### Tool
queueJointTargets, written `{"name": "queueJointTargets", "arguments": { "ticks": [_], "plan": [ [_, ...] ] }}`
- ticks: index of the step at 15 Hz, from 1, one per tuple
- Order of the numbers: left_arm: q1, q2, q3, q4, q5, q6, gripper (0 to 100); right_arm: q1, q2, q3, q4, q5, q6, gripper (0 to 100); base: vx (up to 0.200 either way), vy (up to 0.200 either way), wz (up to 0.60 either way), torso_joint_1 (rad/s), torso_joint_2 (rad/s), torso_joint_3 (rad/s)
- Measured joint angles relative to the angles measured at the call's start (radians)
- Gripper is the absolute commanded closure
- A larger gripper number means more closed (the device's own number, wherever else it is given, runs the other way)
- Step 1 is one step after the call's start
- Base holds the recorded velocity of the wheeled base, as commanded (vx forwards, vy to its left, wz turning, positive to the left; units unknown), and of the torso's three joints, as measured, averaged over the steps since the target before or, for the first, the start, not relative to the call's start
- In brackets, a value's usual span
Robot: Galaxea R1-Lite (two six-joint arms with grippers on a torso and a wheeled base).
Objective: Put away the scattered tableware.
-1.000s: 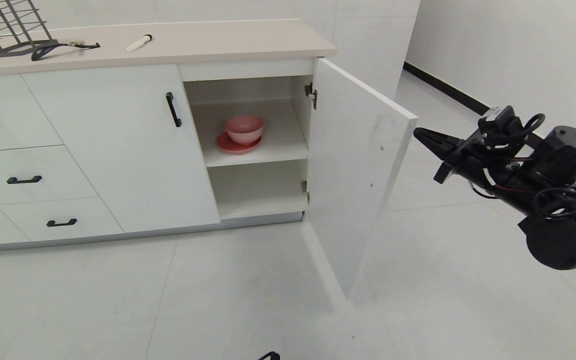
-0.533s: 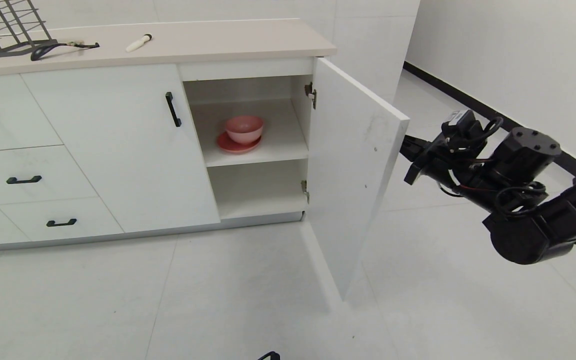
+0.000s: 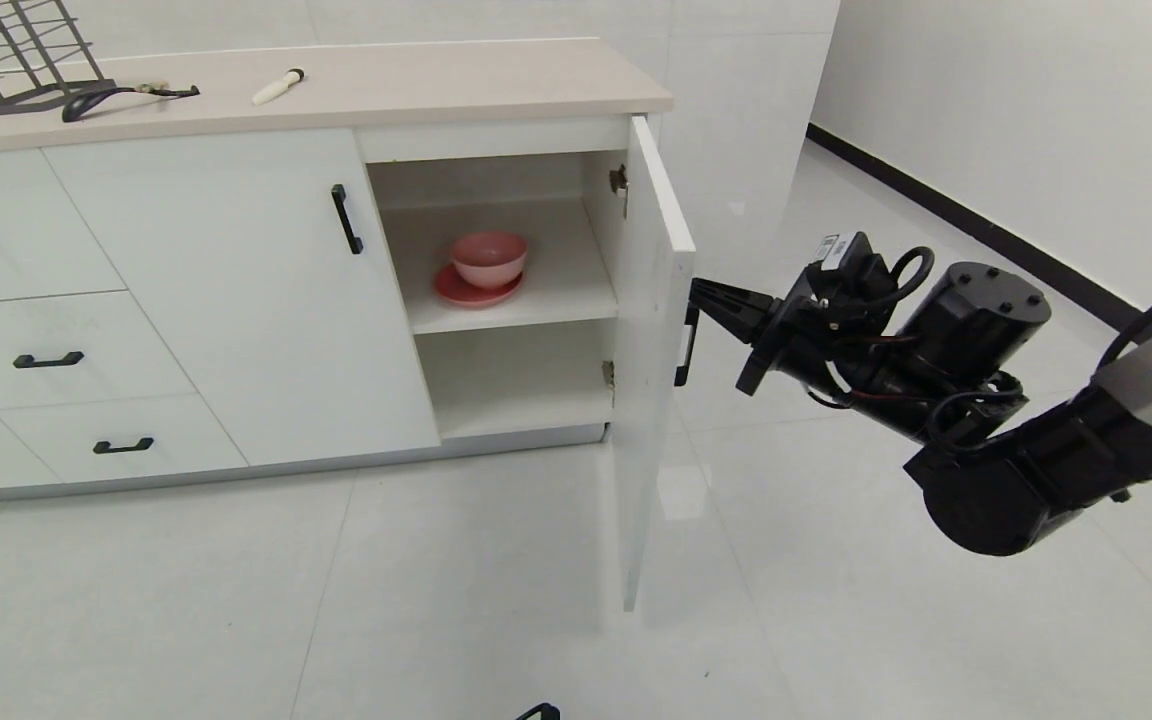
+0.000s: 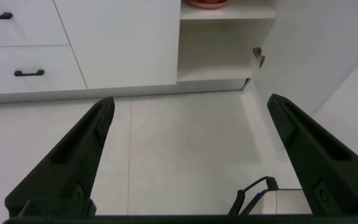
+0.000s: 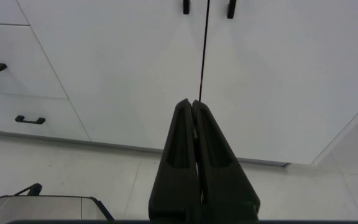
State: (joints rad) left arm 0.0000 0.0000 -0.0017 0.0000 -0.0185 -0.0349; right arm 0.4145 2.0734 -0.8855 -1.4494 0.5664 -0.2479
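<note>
Pink bowl (image 3: 488, 258) sits on a red plate (image 3: 476, 291) on the cabinet's upper shelf (image 3: 566, 290). We see the right gripper (image 3: 701, 292), fingers (image 5: 182, 143) pressed together, just beside the black handle (image 3: 684, 345) on the half-open door (image 3: 648, 420); the left gripper (image 4: 190, 99) hangs spread wide above the floor (image 4: 185, 155).

You're looking at a kitchen, or a room fitted out as one. A run of white cabinets (image 3: 236, 300) with black handles has drawers (image 3: 46, 340) on the left. The pale table (image 3: 416, 85) on top carries a wire rack (image 3: 16, 50) and utensils (image 3: 278, 86). Behind the open door (image 3: 648, 400), a pink bowl (image 3: 488, 258) sits on a plate (image 3: 466, 292) on the shelf (image 3: 556, 290). The floor (image 3: 386, 600) is pale tile.
</note>
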Motion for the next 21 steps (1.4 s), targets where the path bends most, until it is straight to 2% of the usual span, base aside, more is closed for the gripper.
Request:
{"name": "queueJointTargets", "arguments": {
  "ticks": [3, 13, 16, 21],
  "plan": [
    [0.0, 0.0, 0.0, 0.0, 0.001, 0.0, 0, 0.047, 0.008, -0.026, 0.002, -0.002, 0.0, 100, 0.0, 0.0, 0.0, 0.0, 0.0, 0.0],
    [0.0, 0.0, 0.0, 0.0, 0.001, 0.0, 0, 0.108, 0.084, -0.143, 0.003, -0.005, -0.005, 100, 0.0, 0.0, 0.0, 0.0, 0.0, 0.0],
    [0.0, 0.0, 0.0, 0.0, 0.001, 0.0, 0, 0.145, 0.117, -0.209, 0.003, -0.005, -0.005, 100, 0.0, 0.0, 0.0, 0.0, 0.0, 0.0],
    [0.0, 0.0, 0.0, 0.0, 0.001, 0.0, 0, 0.154, 0.211, -0.341, 0.004, -0.005, -0.008, 100, 0.0, 0.0, 0.0, 0.0, 0.0, 0.0]
  ]
}}
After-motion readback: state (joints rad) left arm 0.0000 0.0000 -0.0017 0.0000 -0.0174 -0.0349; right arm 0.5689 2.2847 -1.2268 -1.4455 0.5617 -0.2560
